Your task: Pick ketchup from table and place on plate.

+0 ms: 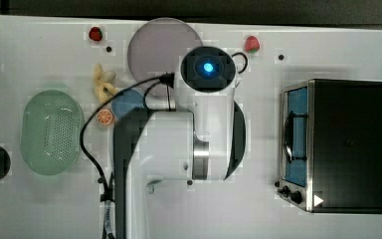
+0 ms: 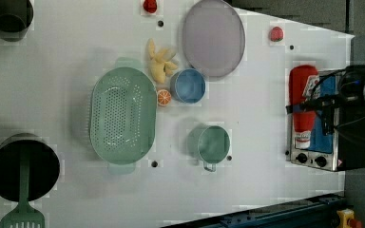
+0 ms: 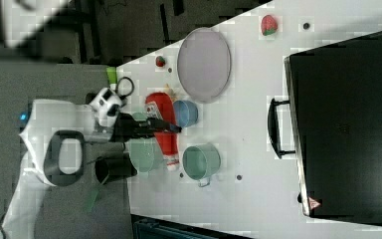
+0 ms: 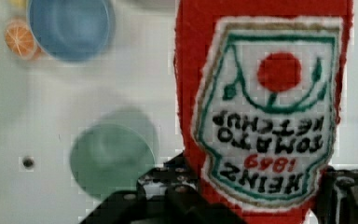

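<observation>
Gripper (image 4: pixel 256 200): clamped on ketchup (image 4: pixel 261 107), lifted off table. Next: carry level over plate (image 2: pixel 213 37), centre, lower gently, avoid blue bowl (image 2: pixel 188 85).

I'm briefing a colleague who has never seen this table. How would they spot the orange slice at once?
Start from the big green perforated basket on the white table. On the left view's right of it stands a small blue bowl, and the orange slice lies between the two. It is a small flat orange disc with pale segment lines, unlike the yellow bananas beside it.
</observation>
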